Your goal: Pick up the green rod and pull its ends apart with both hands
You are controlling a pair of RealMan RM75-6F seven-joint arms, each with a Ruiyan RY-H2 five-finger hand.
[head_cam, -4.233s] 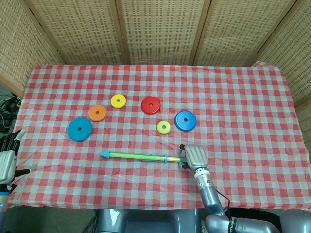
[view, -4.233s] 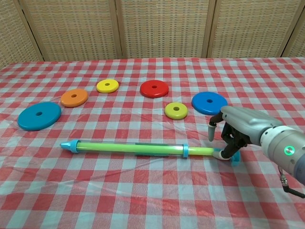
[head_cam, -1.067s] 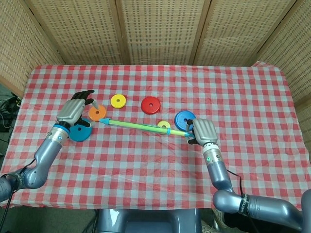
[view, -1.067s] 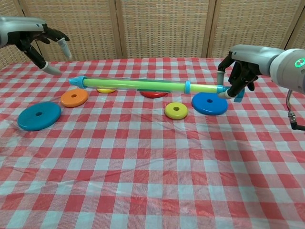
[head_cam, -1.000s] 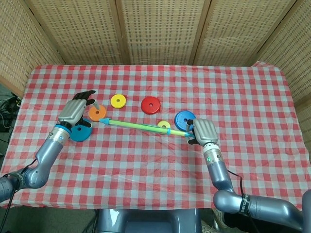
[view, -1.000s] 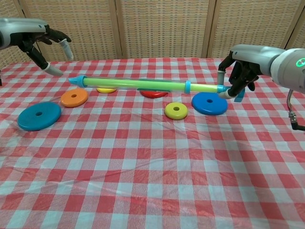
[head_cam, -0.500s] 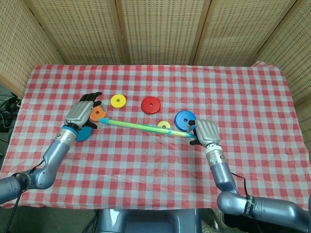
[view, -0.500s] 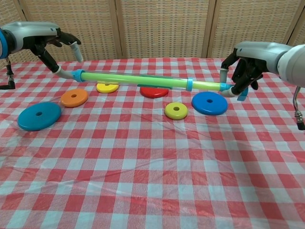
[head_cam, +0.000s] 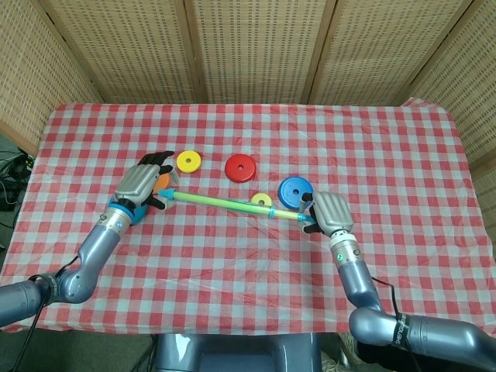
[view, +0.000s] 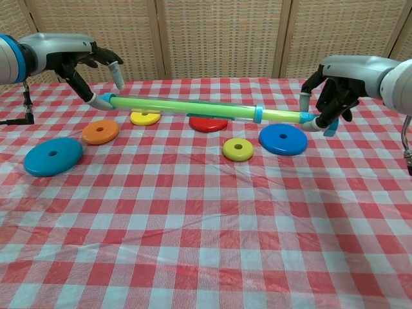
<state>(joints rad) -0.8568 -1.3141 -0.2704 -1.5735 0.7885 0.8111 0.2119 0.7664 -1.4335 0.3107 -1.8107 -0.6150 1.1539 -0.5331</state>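
Your right hand (view: pixel 331 87) grips the right end of the green rod (view: pixel 183 107), fingers curled around it, holding it above the table (view: pixel 206 219). Your left hand (view: pixel 84 64) is at the left end, fingers spread, thumb touching the tip; I cannot tell if it really holds.

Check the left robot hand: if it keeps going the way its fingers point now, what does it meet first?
Probably the green rod. The left robot hand is open at the rod's pointed blue end, fingers reaching toward it and the thumb seemingly touching the tip. The right robot hand holds the far end. Depth is unclear.
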